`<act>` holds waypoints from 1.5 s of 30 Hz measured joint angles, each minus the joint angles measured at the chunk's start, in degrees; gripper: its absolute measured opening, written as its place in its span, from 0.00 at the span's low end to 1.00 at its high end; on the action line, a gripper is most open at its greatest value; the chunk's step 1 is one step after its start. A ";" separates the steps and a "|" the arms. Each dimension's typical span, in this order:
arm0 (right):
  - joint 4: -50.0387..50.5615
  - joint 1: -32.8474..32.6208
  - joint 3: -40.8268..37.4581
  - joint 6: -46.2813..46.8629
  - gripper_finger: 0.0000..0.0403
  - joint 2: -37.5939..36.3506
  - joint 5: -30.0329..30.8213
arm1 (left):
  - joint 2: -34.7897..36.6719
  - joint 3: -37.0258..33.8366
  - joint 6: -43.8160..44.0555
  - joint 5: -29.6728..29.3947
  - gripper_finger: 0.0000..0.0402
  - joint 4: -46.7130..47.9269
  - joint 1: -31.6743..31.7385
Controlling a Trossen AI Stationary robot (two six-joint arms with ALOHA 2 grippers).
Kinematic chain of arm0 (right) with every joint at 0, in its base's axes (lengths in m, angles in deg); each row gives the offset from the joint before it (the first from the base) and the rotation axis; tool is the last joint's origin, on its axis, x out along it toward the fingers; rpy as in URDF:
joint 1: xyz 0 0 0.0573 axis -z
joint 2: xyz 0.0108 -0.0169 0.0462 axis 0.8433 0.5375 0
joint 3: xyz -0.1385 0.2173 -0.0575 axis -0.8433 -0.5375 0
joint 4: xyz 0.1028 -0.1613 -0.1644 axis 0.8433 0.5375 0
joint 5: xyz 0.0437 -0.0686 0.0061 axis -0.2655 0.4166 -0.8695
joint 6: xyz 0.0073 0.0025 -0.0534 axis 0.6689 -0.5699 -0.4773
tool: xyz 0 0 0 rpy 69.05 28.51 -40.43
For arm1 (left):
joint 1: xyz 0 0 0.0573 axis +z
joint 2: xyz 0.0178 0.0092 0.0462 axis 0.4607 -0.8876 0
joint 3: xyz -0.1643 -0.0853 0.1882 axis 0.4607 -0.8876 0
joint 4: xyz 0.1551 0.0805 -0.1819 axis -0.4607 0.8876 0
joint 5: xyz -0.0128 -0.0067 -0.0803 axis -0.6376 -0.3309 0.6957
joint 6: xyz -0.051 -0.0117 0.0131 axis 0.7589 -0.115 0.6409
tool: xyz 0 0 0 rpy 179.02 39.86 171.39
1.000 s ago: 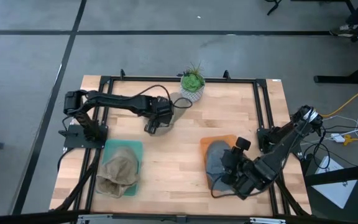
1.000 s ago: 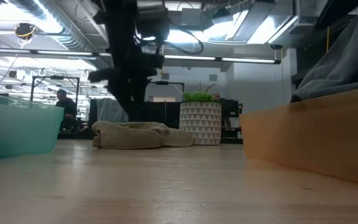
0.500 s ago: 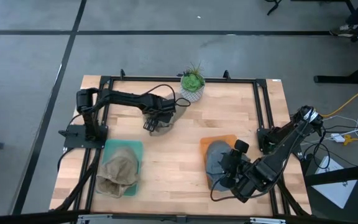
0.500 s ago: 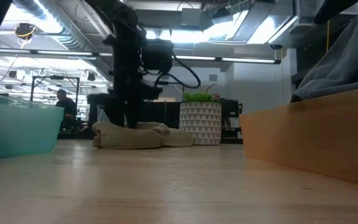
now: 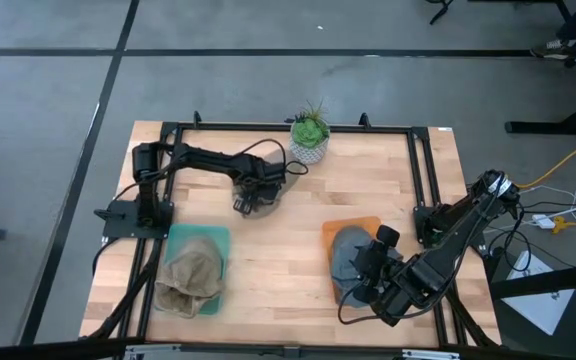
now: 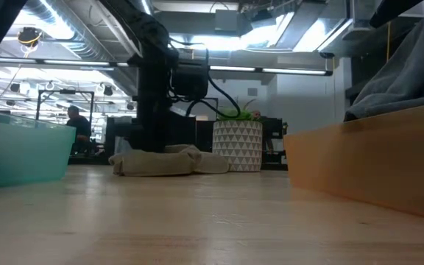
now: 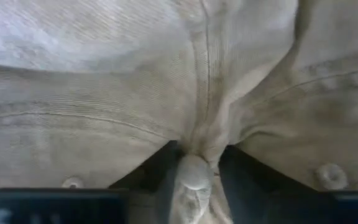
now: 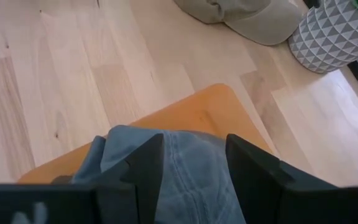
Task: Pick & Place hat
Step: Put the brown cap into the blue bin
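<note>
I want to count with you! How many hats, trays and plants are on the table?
Hats: 3, a tan hat in the teal tray, a blue hat on the orange tray, a beige hat under the left gripper.
Trays: 2.
Plants: 1, the potted plant.
Total: 6.

Even, bright overhead light, soft shadows; left wrist view blurred close-up.

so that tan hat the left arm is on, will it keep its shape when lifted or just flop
Probably flop. The tan hat lies flattened and creased on the table, and the left wrist view shows soft fabric bunching into a fold at the left gripper. It likely hangs from the pinch, brim drooping. It looks light, so it should lift easily.
</note>
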 joint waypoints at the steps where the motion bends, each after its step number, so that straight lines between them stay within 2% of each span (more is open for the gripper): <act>1: -0.06 0.00 0.00 -0.02 0.43 0.00 0.10 | 0.14 -0.01 0.45 0.01 0.25 0.12 -0.26; 5: -0.29 0.00 0.00 -0.02 0.43 0.00 0.11 | 1.38 -0.28 4.20 0.18 0.07 -0.91 -1.27; 10: -0.31 0.02 0.01 -0.12 0.43 0.00 0.13 | 5.70 -0.33 10.27 -2.68 0.07 -0.13 -3.46; 16: -0.34 0.05 0.01 -0.60 0.43 0.00 3.28 | 13.60 -0.31 15.67 -10.15 0.07 0.01 -8.43; 20: -0.46 0.65 0.01 -1.01 0.43 0.00 5.97 | 19.97 -0.31 20.24 -19.89 0.07 -0.03 -11.78; 27: -3.10 3.05 0.01 -1.08 0.43 0.00 10.93 | 28.34 -0.28 26.29 -43.17 0.07 -0.76 -17.07; 30: -6.31 4.47 0.01 -1.15 0.43 0.00 13.77 | 30.39 -0.28 26.26 -49.49 0.07 -0.87 -18.99; 33: -11.20 6.19 0.01 -3.25 0.43 0.00 16.09 | 31.88 -0.26 25.92 -50.40 0.08 -0.93 -20.54; 38: -22.47 9.31 0.01 -12.23 0.43 0.00 18.17 | 33.09 -0.26 26.27 -51.14 0.07 -1.63 -22.72; 42: -30.34 12.19 0.03 -18.81 0.43 0.00 18.11 | 33.07 -0.26 26.37 -53.57 0.07 -4.83 -24.20; 45: -32.70 14.12 0.05 -21.98 0.43 0.01 16.38 | 33.07 -0.24 26.73 -54.88 0.08 -7.32 -25.11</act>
